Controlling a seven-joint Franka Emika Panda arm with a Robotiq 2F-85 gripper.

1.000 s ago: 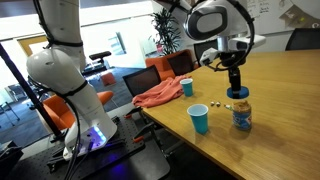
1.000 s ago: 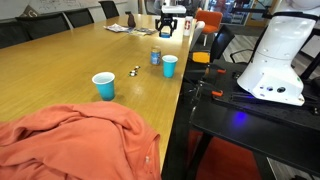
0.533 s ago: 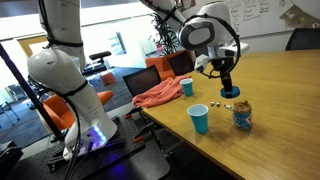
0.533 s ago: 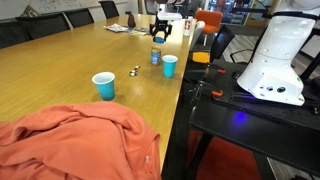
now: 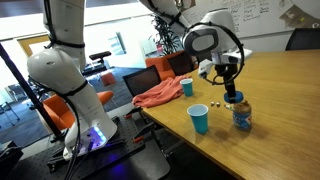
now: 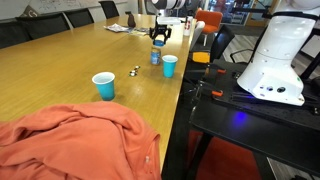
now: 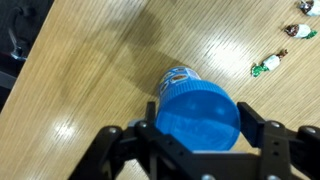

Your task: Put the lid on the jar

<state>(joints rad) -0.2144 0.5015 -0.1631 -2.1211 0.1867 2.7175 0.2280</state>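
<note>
While the gripper (image 7: 197, 131) squeezes the round blue lid (image 7: 196, 110) tight between its two fingers, the lid sits right over the jar (image 7: 178, 76) and hides most of it. The lid and jar do not touch yet. Tan stuff (image 5: 242, 118) fills the jar in an exterior view. A blue cup (image 5: 199, 119) stands near it, and I can see partly inside.

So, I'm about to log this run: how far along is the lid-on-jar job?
Done: the gripper is shut on the lid, so the pick-up is finished. In hand: the lid hangs over the jar, whose label shows just past the lid's edge. Left: line it up, seat it on the jar's mouth and let go.
</note>
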